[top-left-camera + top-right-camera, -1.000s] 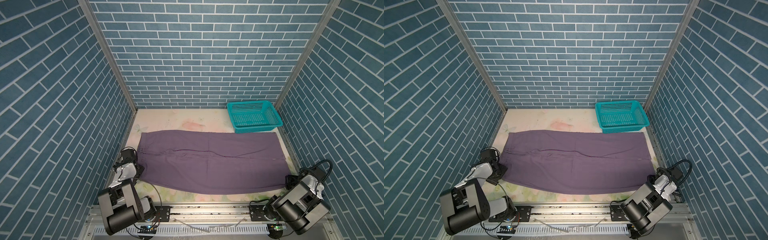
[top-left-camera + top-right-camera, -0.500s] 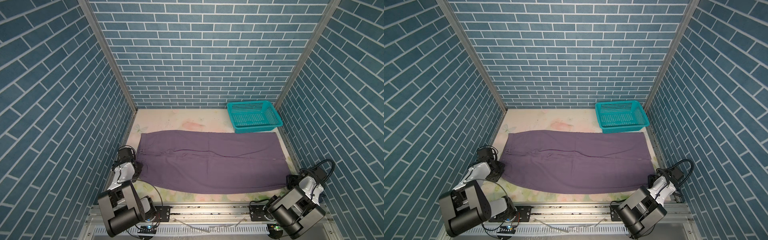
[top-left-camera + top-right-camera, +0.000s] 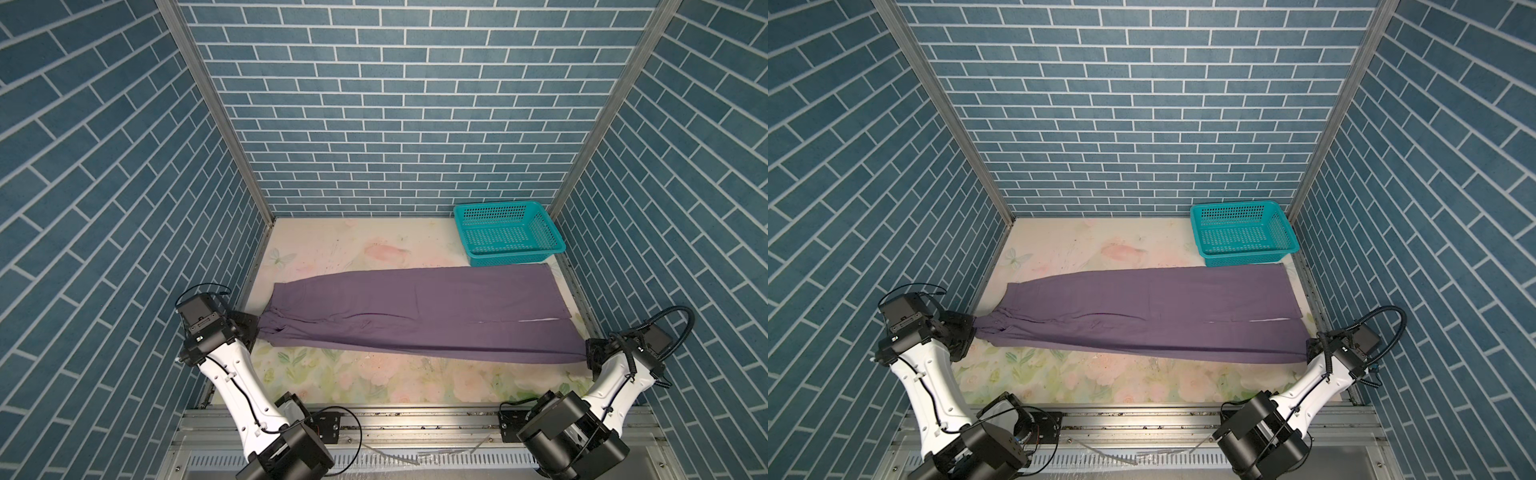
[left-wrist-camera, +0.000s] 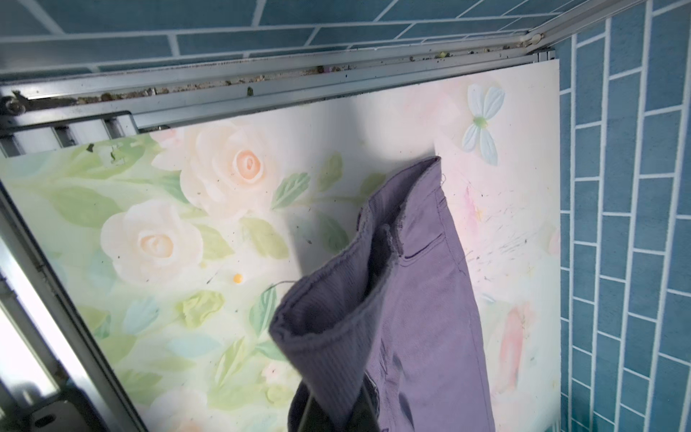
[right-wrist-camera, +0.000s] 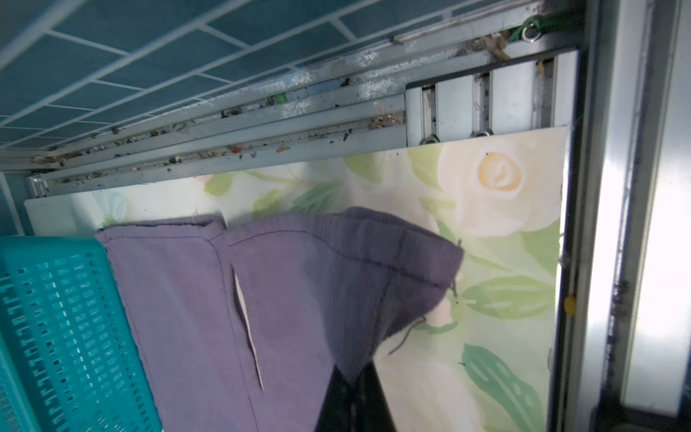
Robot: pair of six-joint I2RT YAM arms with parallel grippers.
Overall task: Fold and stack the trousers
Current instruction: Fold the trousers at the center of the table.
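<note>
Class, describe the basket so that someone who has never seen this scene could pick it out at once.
Find the blue brick back wall and the floral tabletop below it. In the tabletop's far corner on the robot's right sits the basket. It is the only rigid, teal, perforated thing, and it is empty, unlike the soft purple trousers spread nearer the robot.

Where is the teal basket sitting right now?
In both top views the teal basket stands in the far right corner of the floral table, just behind the hem end of the purple trousers.
</note>
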